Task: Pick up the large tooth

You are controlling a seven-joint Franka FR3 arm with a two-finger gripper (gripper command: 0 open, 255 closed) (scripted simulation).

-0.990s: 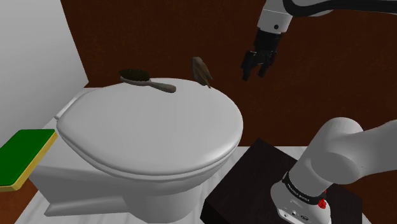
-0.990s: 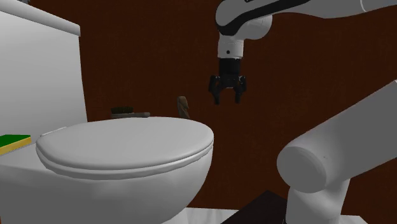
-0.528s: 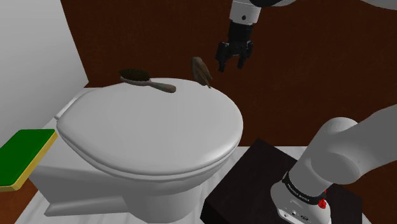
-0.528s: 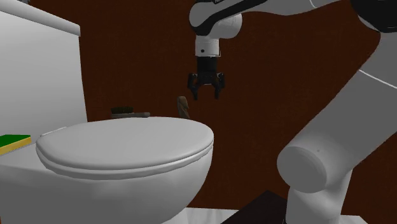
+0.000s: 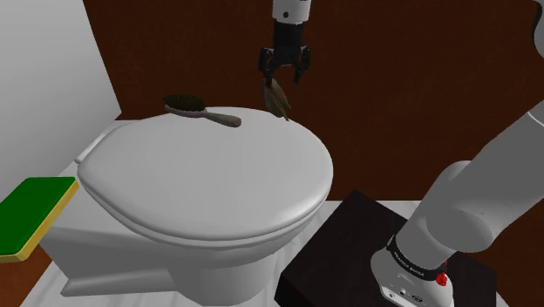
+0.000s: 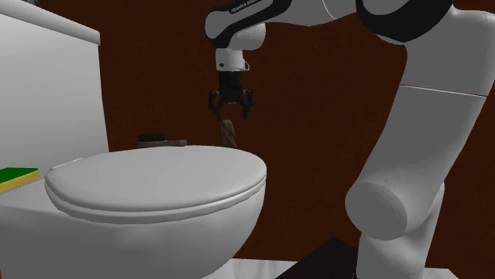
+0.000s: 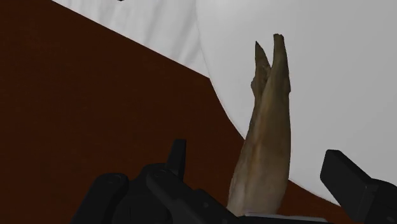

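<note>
Before a dark brown wall [image 5: 418, 87], a white toilet's closed lid [image 5: 209, 183] bears a hairbrush [image 5: 196, 109] and, at its far rim, the brown large tooth [image 5: 277, 98]. The gripper [image 5: 284, 77] hangs just above it; the wrist view reveals spread fingers [image 7: 347, 181] flanking the forked tooth without touching it.

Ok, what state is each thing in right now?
gripper: open, over the tooth.
tooth: at the toilet lid's far edge, between the fingers, not clasped.
toilet lid: shut.
brush: lying on the lid.
</note>
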